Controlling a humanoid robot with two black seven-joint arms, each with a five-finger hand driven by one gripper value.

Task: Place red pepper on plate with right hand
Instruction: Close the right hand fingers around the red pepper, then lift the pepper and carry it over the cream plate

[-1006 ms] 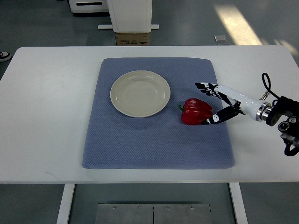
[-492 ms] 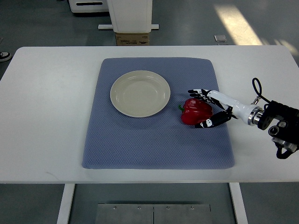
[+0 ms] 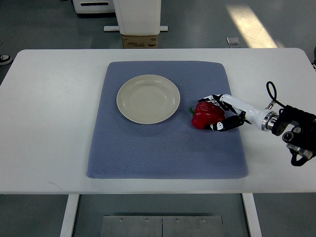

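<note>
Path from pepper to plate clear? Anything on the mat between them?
Nothing visible stands in the way. The right robot hand is closed around the red pepper, which sits on the blue mat just right of the plate. Only bare mat lies between pepper and plate, and the plate is empty.

White table (image 3: 54,113); blue mat (image 3: 163,148) flat on it.

The plate (image 3: 148,98) lies on the mat (image 3: 167,148), toward its far left part. The pepper (image 3: 207,114) sits on the mat at the plate's four o'clock (nearby, not touching). The mat lies on the table (image 3: 49,123).
</note>
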